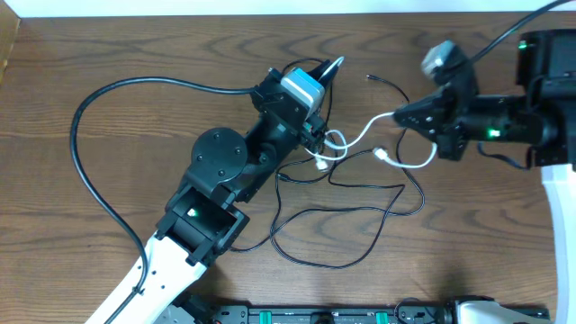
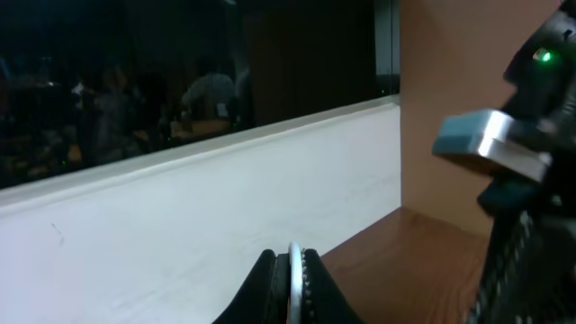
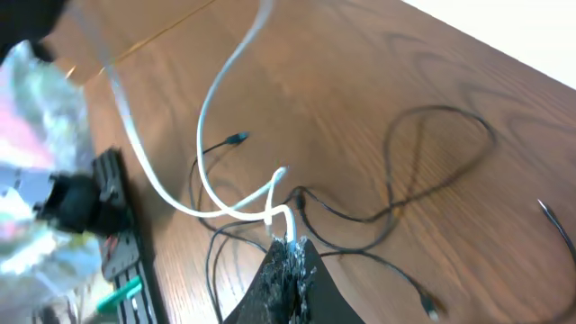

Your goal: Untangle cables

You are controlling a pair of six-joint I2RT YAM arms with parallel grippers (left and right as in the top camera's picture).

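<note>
I see left gripper (image 2: 290, 263) and right gripper (image 3: 290, 250) both clamped on white cable (image 1: 364, 129); black cables (image 1: 369, 186) visible overhead, not left wrist

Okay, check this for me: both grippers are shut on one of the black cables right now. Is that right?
Not quite. Both are shut on the white cable, not a black one. The right wrist view shows the right gripper pinching it, and the left wrist view shows it between the fingertips of the left gripper. The black cables lie on the table.
</note>
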